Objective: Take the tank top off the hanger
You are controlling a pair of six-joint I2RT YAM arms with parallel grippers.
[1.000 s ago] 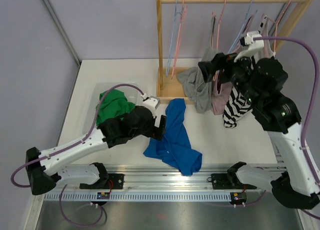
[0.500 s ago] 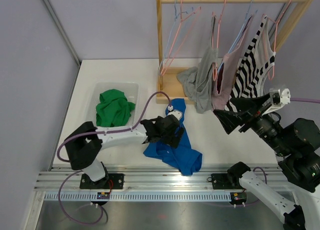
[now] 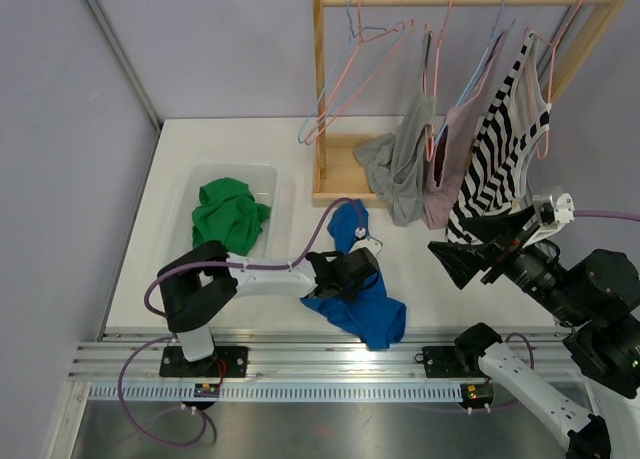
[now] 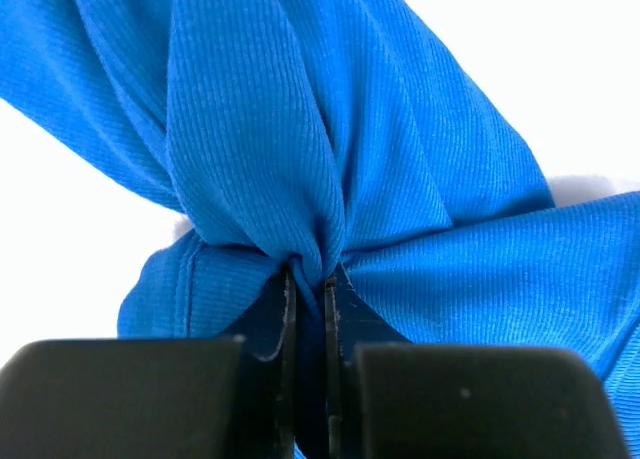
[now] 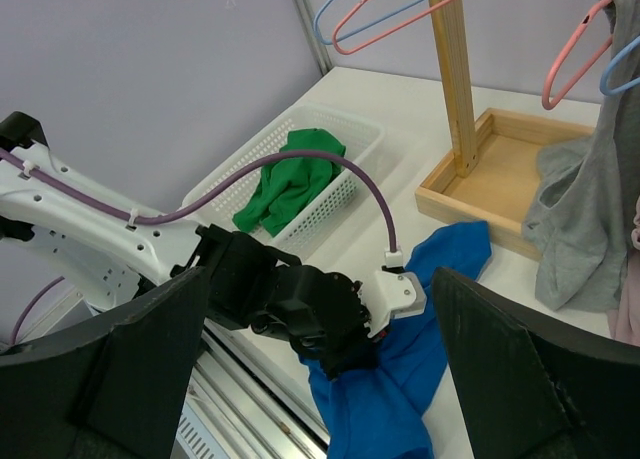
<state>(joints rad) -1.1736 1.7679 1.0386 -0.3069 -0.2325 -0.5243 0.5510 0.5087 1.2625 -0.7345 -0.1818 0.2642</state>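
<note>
A blue tank top [image 3: 368, 314] lies crumpled on the white table in front of the rack, off any hanger. My left gripper [image 3: 352, 277] is low over its middle and shut on a bunched fold of the blue fabric [image 4: 270, 129], pinched between the two jaws [image 4: 312, 281]. My right gripper [image 3: 467, 241] hangs open in the air at the right, apart from the clothes, its wide black fingers [image 5: 130, 369] framing the left arm and the blue cloth [image 5: 445, 304]. Two empty hangers [image 3: 355, 74], one pink and one blue, hang tilted on the rail.
The wooden rack [image 3: 320, 99] stands at the back with a grey top [image 3: 400, 169], a pink top [image 3: 440, 184] and a striped top [image 3: 495, 154] on hangers. A white basket [image 3: 200, 179] at the left holds a green garment [image 3: 228, 214].
My left gripper moved right onto the blue tank top and shut on a fold. My right arm drew back from the rack to the lower right. The empty hangers swung left.
</note>
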